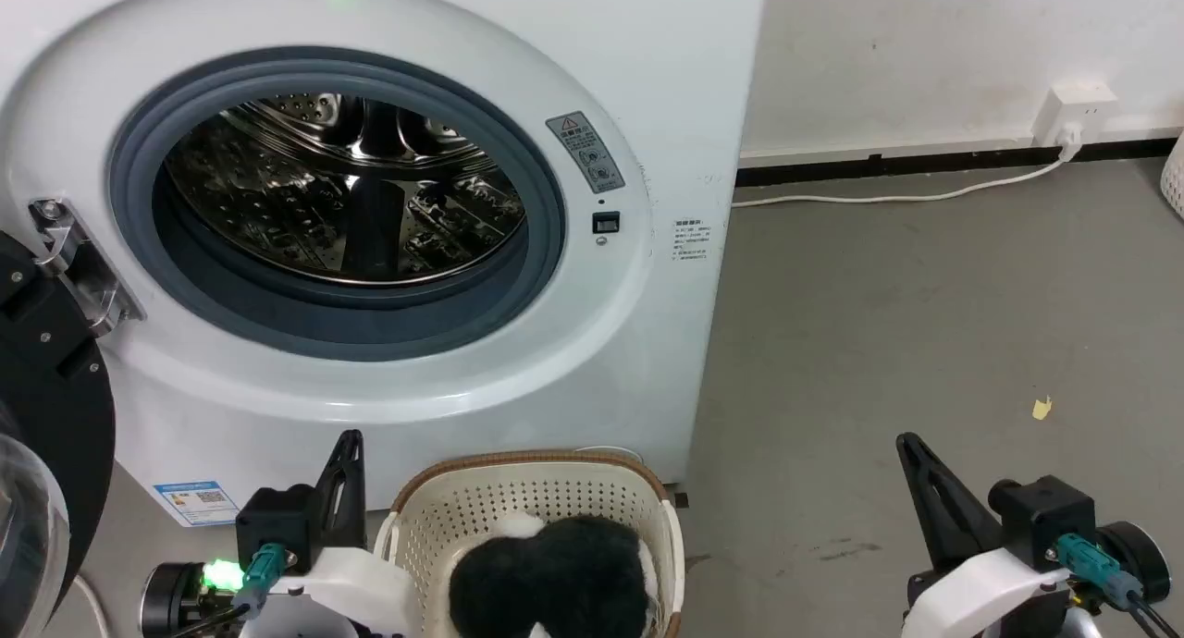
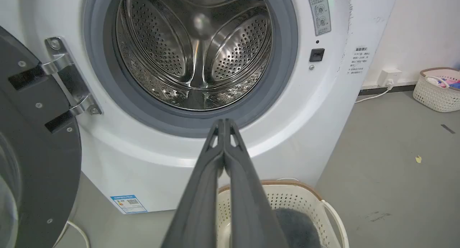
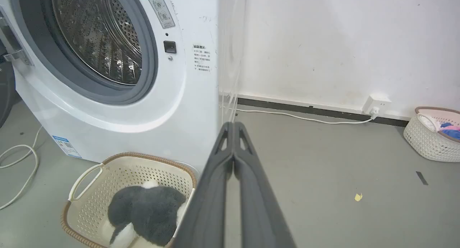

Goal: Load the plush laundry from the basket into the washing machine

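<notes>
Plush laundry (image 1: 550, 578) sits in the basket (image 1: 536, 456), toward its near edge, on the floor below the open washing machine (image 1: 666, 83). It lies just right of my left end effector (image 1: 348, 439) and well left of my right end effector (image 1: 906, 442). Both are clenched and empty. I judge the left is nearer.

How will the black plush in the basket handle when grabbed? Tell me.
Likely soft and floppy: the plush laundry looks fluffy and slumped in the basket. Probably light, being mostly fluff. Fur may slip from a shallow pinch.
</notes>
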